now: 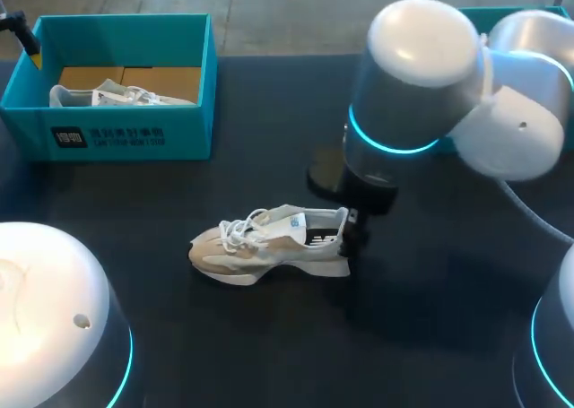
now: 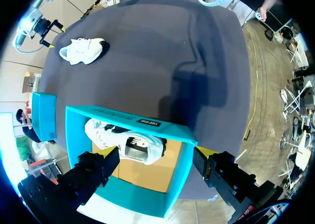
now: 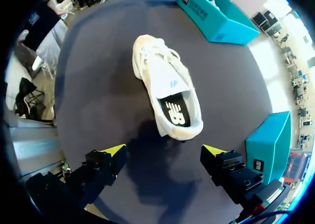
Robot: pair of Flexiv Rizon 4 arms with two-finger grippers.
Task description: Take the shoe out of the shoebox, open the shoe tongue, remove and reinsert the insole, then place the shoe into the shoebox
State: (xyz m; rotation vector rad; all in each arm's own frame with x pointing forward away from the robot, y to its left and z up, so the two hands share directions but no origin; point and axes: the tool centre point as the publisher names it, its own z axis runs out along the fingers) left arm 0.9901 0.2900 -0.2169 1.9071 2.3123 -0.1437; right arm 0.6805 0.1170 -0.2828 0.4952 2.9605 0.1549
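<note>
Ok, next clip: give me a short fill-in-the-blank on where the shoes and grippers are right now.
1. The shoe on the table lies with its ____ end toward the right gripper.
2. The left gripper hangs over the teal shoebox, which holds a second ____.
3. The fingers of both grippers stand ____, holding nothing.

Missing words: heel; shoe; open.
</note>
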